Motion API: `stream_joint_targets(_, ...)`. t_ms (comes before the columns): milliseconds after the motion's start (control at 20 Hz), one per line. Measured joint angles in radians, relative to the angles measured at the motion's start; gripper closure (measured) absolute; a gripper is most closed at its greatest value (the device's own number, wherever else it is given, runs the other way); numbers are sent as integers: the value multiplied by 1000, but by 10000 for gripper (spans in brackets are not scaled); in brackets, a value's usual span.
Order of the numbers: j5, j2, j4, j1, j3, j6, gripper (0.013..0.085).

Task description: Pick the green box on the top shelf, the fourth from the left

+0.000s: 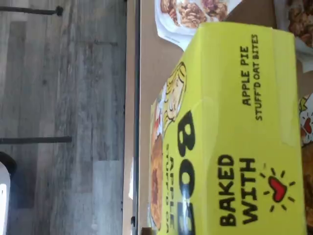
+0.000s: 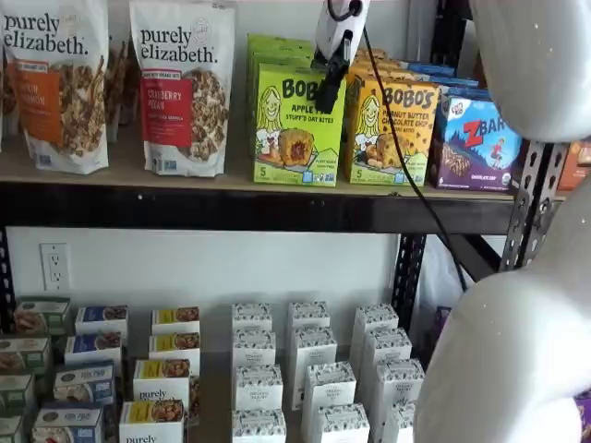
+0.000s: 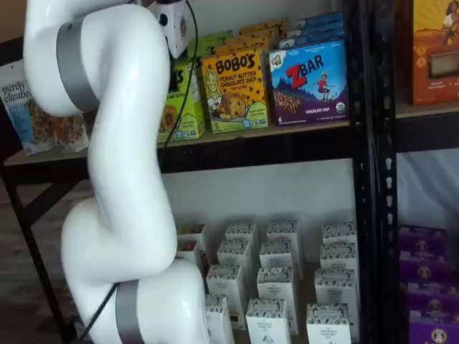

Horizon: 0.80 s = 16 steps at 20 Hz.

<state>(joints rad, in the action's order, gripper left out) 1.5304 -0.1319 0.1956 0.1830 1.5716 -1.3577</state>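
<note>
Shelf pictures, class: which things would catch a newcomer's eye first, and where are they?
The big white robot arm fills the foreground before the shelves. Behind it, the green box glows lime on the top shelf, between a granola bag and an orange Bobo's box. The gripper hangs at the green box's upper edge.

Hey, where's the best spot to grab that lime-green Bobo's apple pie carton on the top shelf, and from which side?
Grip the lime-green upright carton near its top, across its narrow side faces, coming from above and in front. It stands upright at the tan shelf board's front edge, with the orange-yellow peanut butter box close beside it, so lower down there is probably little room for fingers.
</note>
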Motion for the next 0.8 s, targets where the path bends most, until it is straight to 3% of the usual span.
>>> stream_joint_targets(50,0,0,0,0,0,0,330)
stream_joint_targets(800,9,7,3,6,12,7,330)
